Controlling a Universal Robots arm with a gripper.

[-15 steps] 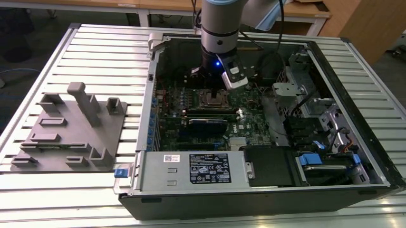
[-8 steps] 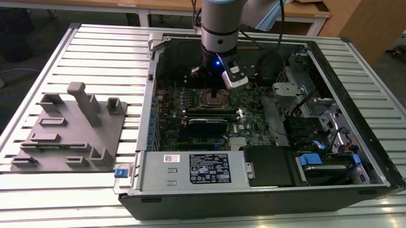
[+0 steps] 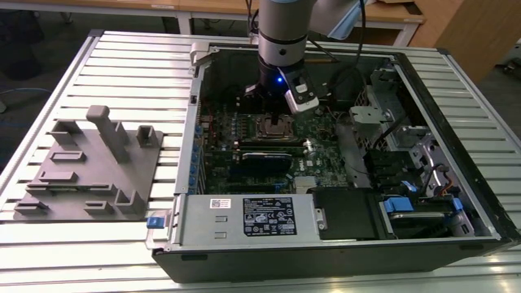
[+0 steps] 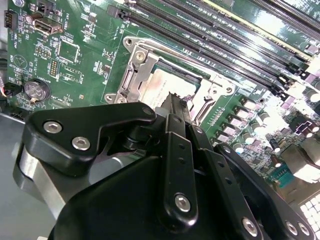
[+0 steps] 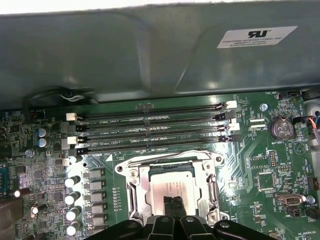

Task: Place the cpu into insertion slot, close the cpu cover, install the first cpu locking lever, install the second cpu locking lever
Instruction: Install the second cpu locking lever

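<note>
Case (image 3: 342, 244) open on slatted table | motherboard (image 5: 280, 165): insertion slot (image 5: 172, 192) mid-board beside memory slots (image 5: 150, 125) | cpu (image 5: 162, 192) seated in slot; cover and levers apparently unfinished | gripper (image 5: 173, 205) fingers pressed together, touching cpu top

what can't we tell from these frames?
- Locking levers' state: near side of the insertion slot hidden by the claw in both wrist views.
- Whether the claw tips touch the cpu: contact hidden.
- Exterior view: socket too small, arm overlaps it.
</note>
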